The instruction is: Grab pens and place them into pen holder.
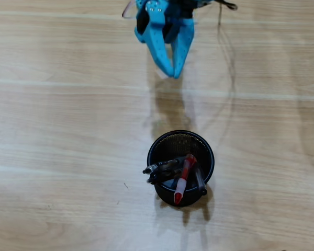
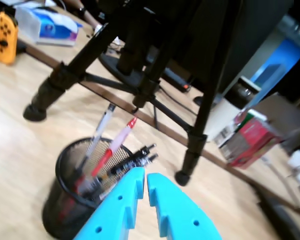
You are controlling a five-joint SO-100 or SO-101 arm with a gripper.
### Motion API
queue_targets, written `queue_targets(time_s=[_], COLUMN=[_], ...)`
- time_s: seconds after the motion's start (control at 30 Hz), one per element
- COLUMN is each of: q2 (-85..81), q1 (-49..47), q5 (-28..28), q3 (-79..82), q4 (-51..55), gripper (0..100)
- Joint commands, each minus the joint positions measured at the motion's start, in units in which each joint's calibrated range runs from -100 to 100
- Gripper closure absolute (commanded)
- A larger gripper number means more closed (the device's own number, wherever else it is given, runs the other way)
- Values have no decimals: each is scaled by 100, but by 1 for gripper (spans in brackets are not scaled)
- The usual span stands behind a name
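The cup (image 1: 180, 167) stands on the table (image 1: 52, 130), nearer the bottom edge in the overhead view. All four pens seem to be inside it. The red pen (image 1: 183, 180) leans over the rim, two black pens (image 1: 165, 168) poke out to the left in the overhead view, and the clear pen (image 2: 101, 127) stands tall in the wrist view. I see no pens lying on the table.

The blue gripper (image 1: 174, 73) is up by the top edge, well away from the cup. Its jaws are almost together, with only a thin gap, and they hold nothing.

The job looks done. The best thing now is to keep the arm high and away, so it does not bump the cup or knock the leaning pens out.
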Motion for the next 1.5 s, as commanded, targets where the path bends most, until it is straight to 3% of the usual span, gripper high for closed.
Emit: queue_targets(time_s=[0.0, 0.27, 0.5, 0.73, 0.93, 1.27, 1.47], q2=[-1693, -3773, -5081, -6338, -6279, -6287, -6287], q1=[57, 185, 313, 331, 413, 477, -25], q5=[879, 1738, 2424, 3042, 3298, 3481, 3487], q3=[1601, 4117, 3818, 4072, 4072, 4063, 4045], q4=[-42, 159, 3940, 5881, 6601, 6628, 6656], gripper=[98, 98, 98, 98, 98, 98, 98])
